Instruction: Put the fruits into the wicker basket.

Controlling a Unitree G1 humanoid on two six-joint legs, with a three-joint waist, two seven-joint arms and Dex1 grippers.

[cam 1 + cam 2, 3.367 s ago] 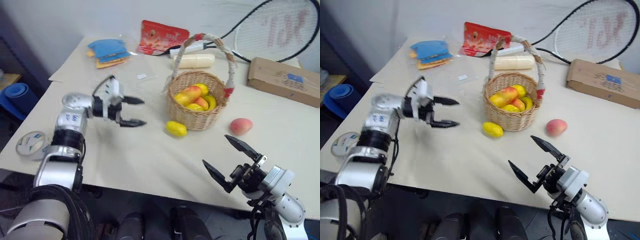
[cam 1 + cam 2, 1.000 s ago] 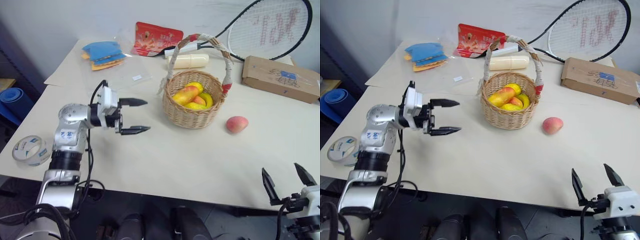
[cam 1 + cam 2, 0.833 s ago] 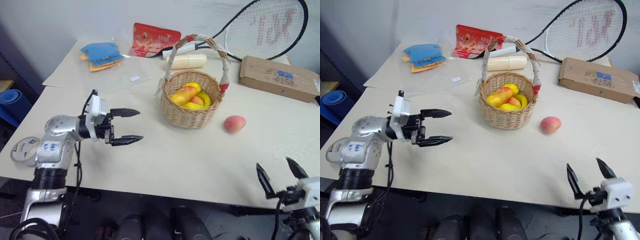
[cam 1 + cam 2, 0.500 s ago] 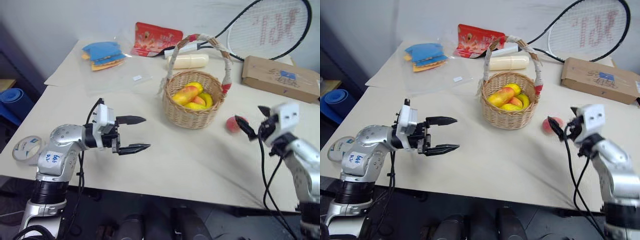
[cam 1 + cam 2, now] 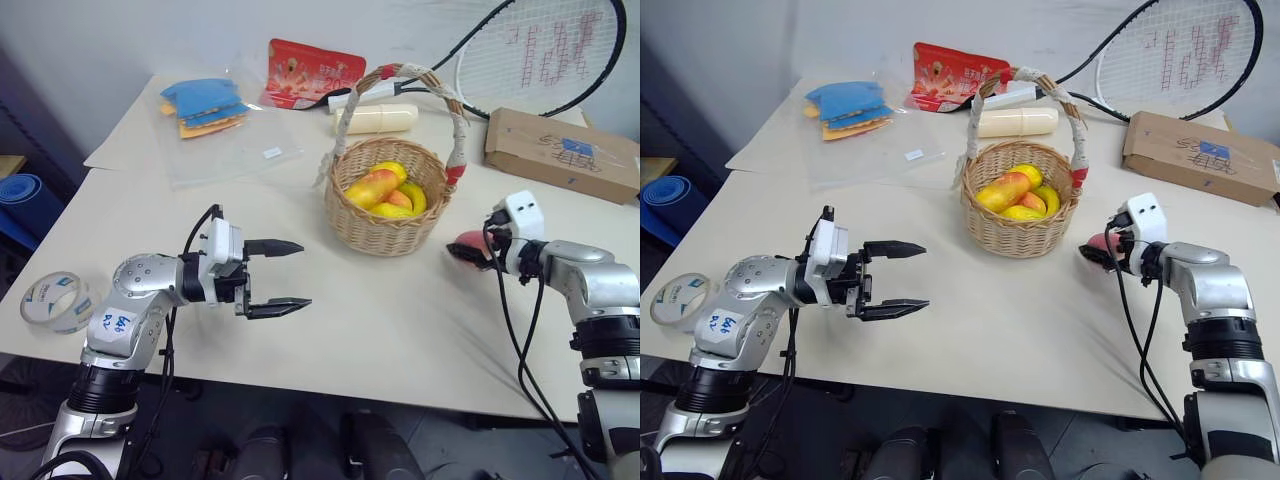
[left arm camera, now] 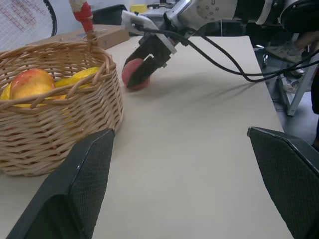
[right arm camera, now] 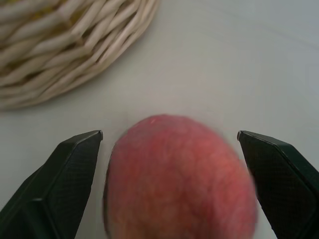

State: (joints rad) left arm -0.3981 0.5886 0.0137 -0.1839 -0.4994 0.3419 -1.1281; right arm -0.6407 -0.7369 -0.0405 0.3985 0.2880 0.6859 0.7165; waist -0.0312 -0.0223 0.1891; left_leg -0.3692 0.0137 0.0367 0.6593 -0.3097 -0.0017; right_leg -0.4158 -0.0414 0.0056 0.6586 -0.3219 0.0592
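Presently, peach: we see the pink-red peach [image 7: 179,179] lying on the table [image 5: 380,320], at about 3 o'clock from the wicker basket [image 5: 390,215] and near it, not in it.
Right pincer: our right pincer [image 7: 169,179] stands wide, one black finger [image 7: 60,184] on each side of the peach; in the wrist view there is a gap between the pads and the fruit, so we cannot call it a grip.
Left pincer: our left pincer [image 5: 278,275] hangs above the table at about 8 o'clock from the basket, jaws wide and holding nothing, fingers pointing toward the basket.
Basket: it stands upright near the table's middle, its arched handle wrapped in white and red; inside we see the yellow-and-red mango [image 5: 372,187] with other yellow and red fruits beside it.
Beyond the basket: a cream cylinder [image 5: 383,119] at 12 o'clock, a red packet [image 5: 312,72] at 11 o'clock, a cardboard box [image 5: 562,155] and a racket [image 5: 545,50] toward 2 o'clock.
Table's near left edge: a tape roll [image 5: 52,302].
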